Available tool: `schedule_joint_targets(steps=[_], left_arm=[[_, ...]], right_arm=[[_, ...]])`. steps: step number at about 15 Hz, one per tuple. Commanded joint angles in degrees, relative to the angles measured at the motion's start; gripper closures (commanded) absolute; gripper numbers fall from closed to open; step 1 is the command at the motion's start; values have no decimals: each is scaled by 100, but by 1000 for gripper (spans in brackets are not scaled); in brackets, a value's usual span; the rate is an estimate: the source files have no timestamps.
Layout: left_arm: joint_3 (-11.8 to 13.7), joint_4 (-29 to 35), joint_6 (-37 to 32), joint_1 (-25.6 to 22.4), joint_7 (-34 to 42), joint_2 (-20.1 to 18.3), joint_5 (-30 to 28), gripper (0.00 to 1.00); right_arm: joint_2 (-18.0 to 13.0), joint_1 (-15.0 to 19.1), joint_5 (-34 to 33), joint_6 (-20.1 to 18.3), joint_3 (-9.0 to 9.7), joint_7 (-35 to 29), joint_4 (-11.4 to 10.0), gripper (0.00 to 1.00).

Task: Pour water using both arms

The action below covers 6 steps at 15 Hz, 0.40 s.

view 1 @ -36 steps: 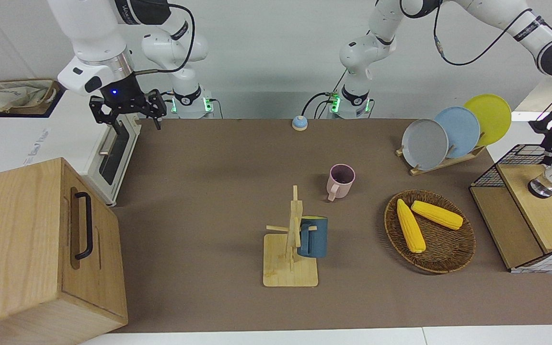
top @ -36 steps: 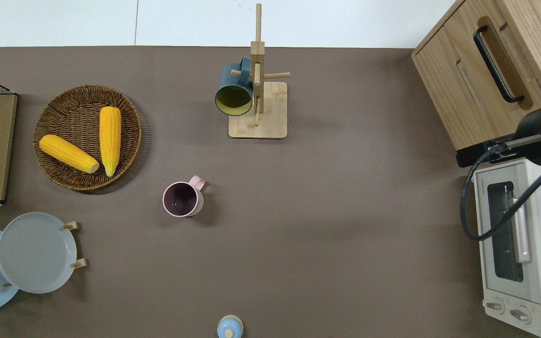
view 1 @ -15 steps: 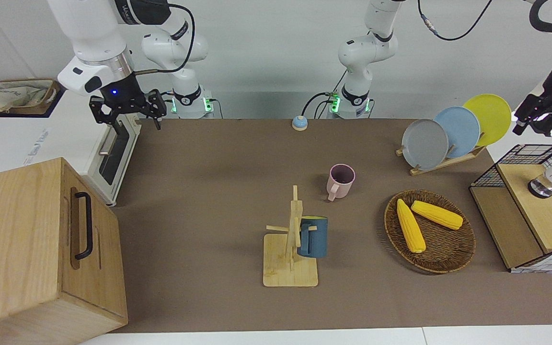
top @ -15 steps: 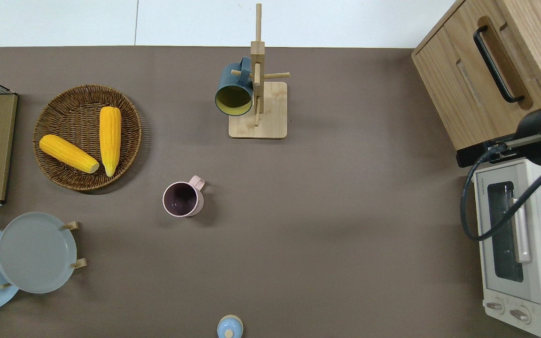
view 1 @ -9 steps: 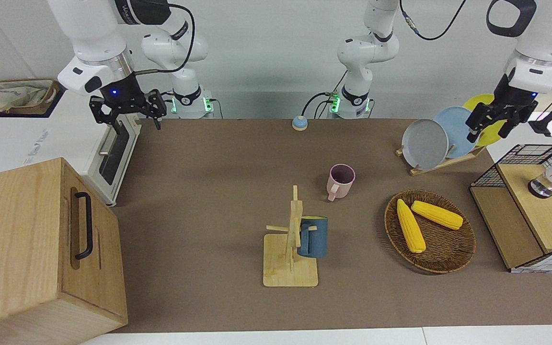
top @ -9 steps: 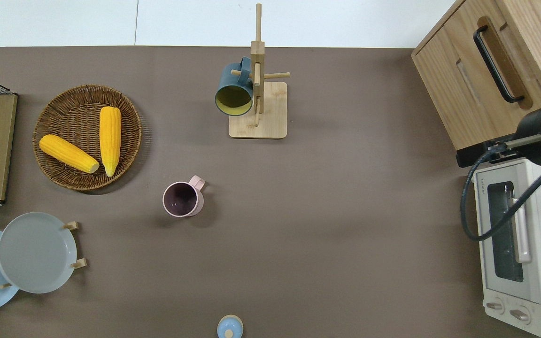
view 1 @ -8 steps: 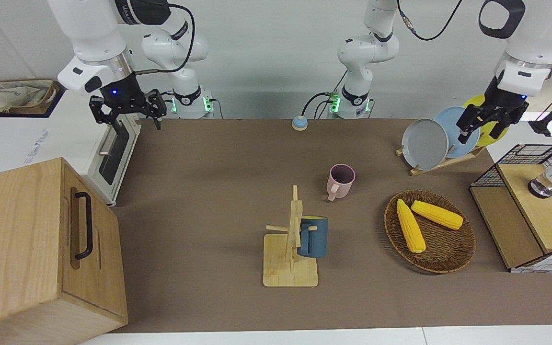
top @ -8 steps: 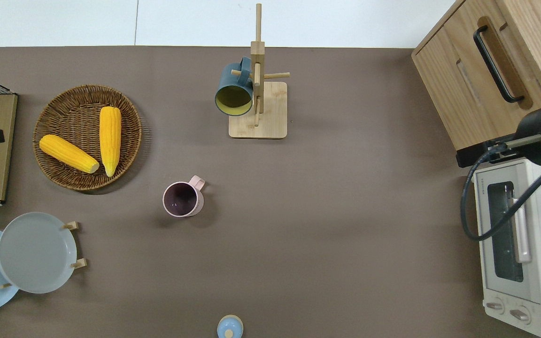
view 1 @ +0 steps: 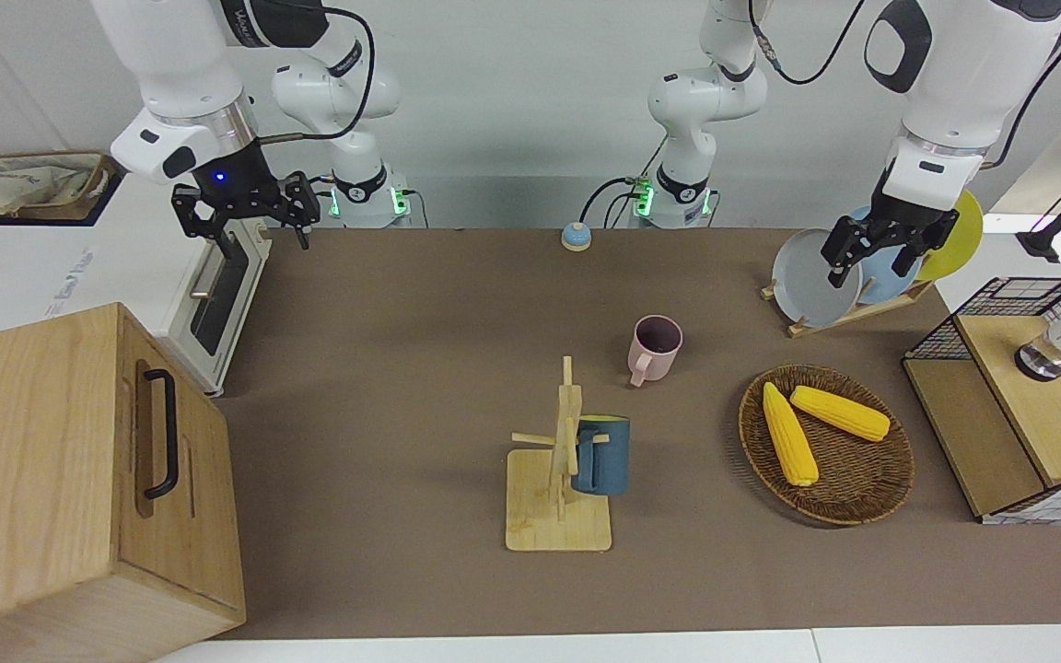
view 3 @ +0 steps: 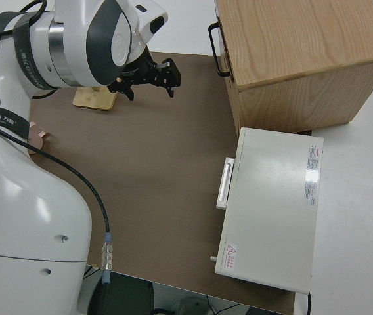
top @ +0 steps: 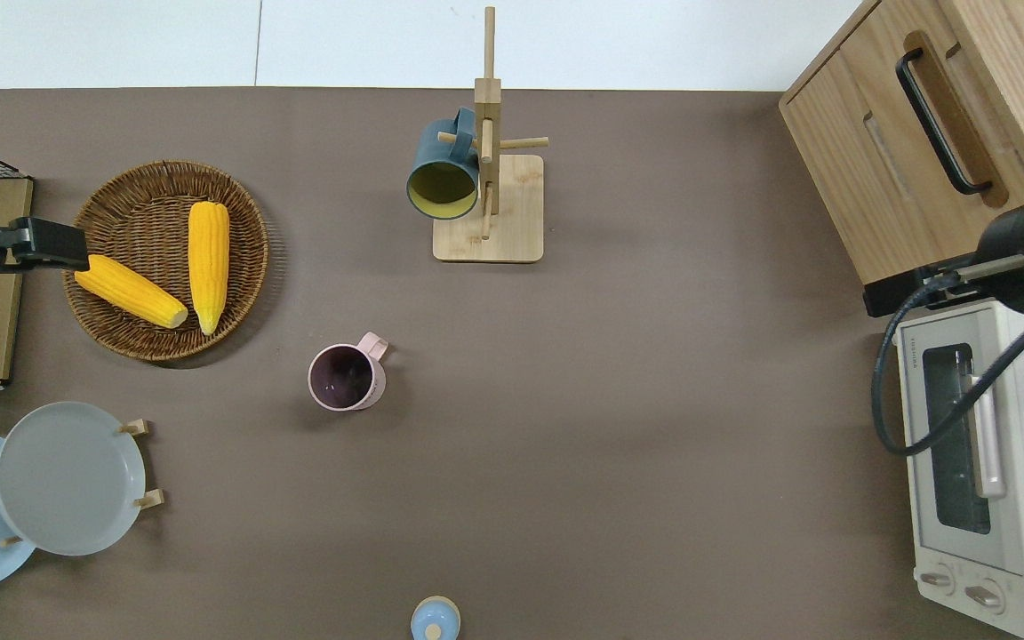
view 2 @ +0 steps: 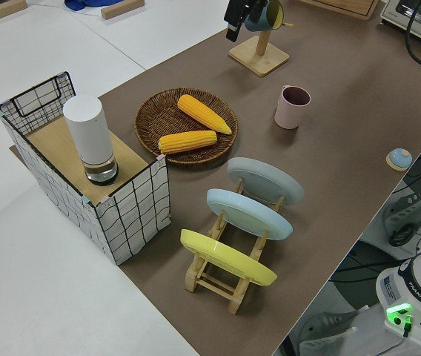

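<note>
Woven wicker basket (top: 245, 293) holding two ribbed yellow corncobs (top: 209, 264); left gripper (top: 32, 244) hovering over its rim, fingers spread, empty. Right arm parked, gripper (view 1: 245, 214) open. Arm lettering unreadable.

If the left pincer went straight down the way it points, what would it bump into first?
Probably the wicker basket's rim, or the tip of the corn cob lying there. Seen from overhead, the open left pincer hangs over that edge, but its height leaves the exact spot unsure.

The desk (view 1: 402, 368) had a matt brown cover. The basket (view 1: 862, 497) was rough woven wicker; the cabinet (view 1: 52, 460) and mug stand (view 1: 556, 516) were smooth wood.
</note>
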State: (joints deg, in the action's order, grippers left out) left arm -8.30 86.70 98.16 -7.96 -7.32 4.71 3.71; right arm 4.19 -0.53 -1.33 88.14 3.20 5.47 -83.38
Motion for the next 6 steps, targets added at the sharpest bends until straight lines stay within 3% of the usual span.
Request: schedule_joint_targets(steps=[1, 6], left_arm=[[-14, 40, -78, 23, -86, -5, -45, 7], [-58, 49, -78, 23, -103, 39, -54, 7]], right_arm=[[-24, 9, 63, -78, -4, 121, 32, 11], [-24, 9, 63, -78, -4, 121, 32, 11]])
